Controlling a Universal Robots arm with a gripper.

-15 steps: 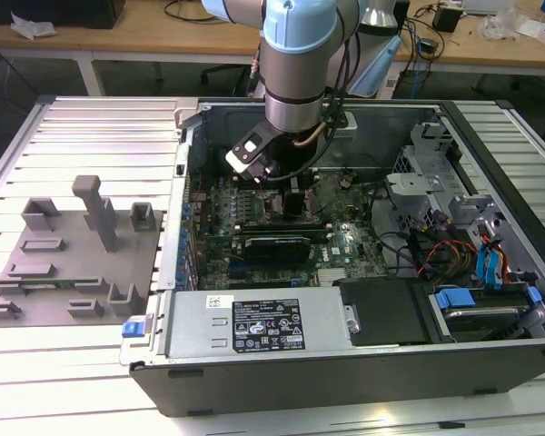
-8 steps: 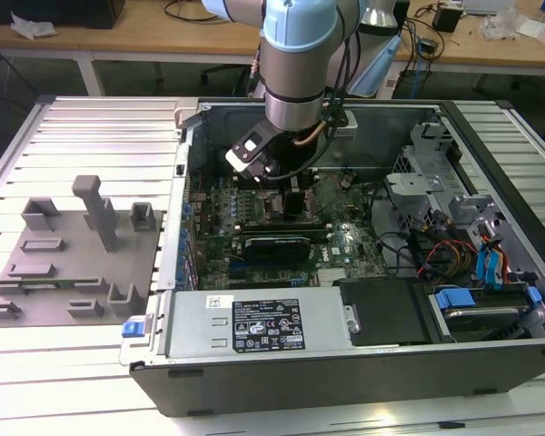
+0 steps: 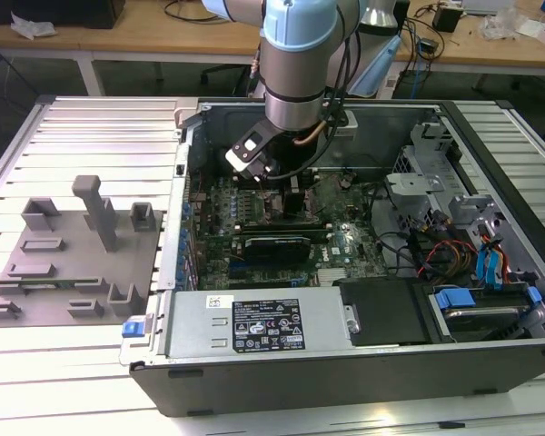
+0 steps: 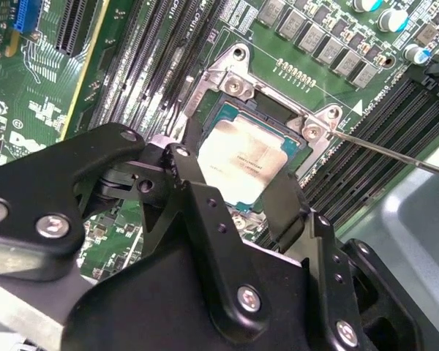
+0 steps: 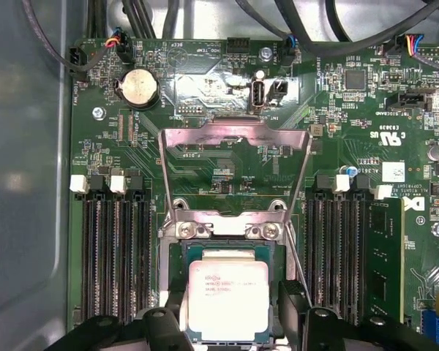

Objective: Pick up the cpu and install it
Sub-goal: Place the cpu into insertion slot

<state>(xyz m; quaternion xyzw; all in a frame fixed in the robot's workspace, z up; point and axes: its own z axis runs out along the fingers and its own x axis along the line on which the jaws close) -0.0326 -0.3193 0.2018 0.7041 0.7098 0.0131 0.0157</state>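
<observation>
The black hand [image 4: 238, 181] straddles the small, square, silvery-lidded cpu [image 4: 243, 155]. The cpu lies flat directly beneath it, in the dark socket [image 4: 267, 110] on the green motherboard [image 5: 336, 124]. Whether the hand clamps the chip or merely flanks it, I cannot tell. Beyond, the metal retention plate [image 5: 234, 134] stands raised.

cpu [image 5: 227, 298] in the socket [image 5: 219, 231], between two banks of memory slots [image 5: 113, 256]

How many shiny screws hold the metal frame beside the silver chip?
2. One screw and a second screw sit at the two corners of the metal frame beside the cpu. The gripper covers the cpu's other side, so more may be hidden.
</observation>
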